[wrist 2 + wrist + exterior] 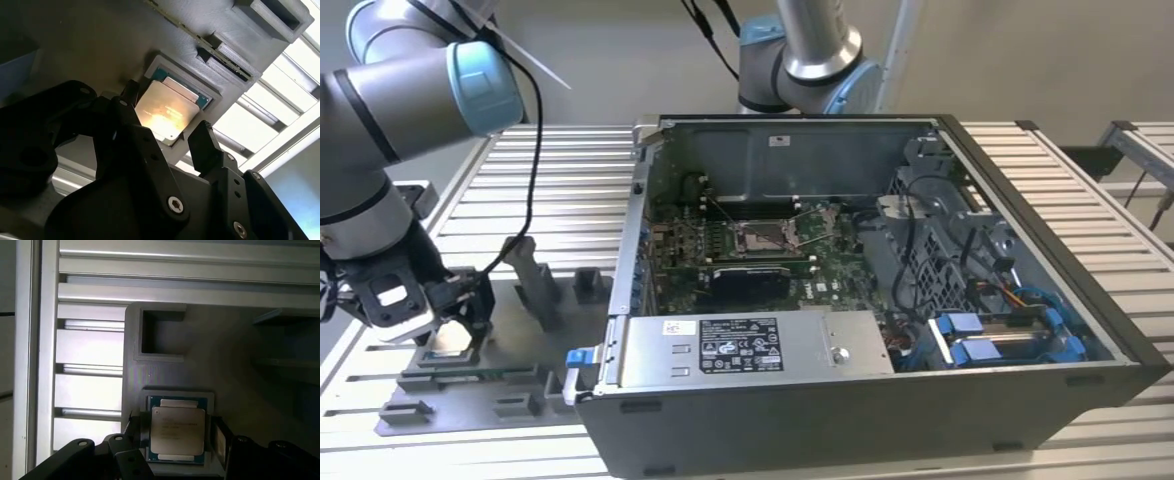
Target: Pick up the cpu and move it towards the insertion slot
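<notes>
1. The cpu (177, 432) lies flat in its grey nest (172, 394) on the fixture (467, 395), at the exterior view's left, well apart from the slot (767, 235) inside the case (854, 410)
2. The gripper (166, 114) fingers (205, 137) are spread, flanking the cpu with a sliver of gap each side; nothing held
3. For a good grip, I'd centre them, close evenly on opposite edges, lift level
4. The arm (374, 110) bends steeply down, wrist low over the fixture

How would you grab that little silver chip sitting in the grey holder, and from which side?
By two opposite thin edges, coming straight down from above. The cpu lies flat, metal face up, in a shallow pocket of the grey holder, so only its rim is free. The open pincer straddles it, one finger at each side.
</notes>
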`<state>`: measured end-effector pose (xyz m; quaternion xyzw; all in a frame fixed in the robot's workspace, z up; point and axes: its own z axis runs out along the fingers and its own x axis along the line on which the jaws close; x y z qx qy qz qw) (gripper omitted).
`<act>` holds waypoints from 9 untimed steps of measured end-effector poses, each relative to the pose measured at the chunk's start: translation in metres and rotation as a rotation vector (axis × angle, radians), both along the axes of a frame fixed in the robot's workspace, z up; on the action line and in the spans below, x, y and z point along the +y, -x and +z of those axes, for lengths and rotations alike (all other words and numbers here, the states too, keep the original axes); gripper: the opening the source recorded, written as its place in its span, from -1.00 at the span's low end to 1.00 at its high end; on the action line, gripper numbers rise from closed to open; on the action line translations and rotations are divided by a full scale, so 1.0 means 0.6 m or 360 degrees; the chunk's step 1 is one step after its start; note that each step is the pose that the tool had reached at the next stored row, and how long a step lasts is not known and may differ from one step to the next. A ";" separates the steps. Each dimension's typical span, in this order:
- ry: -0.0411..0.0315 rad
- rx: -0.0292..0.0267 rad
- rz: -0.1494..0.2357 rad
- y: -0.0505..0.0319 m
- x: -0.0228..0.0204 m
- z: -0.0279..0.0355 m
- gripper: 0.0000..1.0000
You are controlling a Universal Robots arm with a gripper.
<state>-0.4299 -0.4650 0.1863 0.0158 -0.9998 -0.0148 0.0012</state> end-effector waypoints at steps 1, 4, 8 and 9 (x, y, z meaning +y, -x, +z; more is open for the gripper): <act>0.0000 0.00001 0.0000 0.000 -0.0001 0.000 1.00; 0.0001 0.00003 0.0000 0.000 -0.0004 -0.001 1.00; 0.0001 0.00003 0.0000 0.000 -0.0005 -0.002 1.00; 0.0001 0.00002 0.0000 0.000 -0.0005 -0.002 1.00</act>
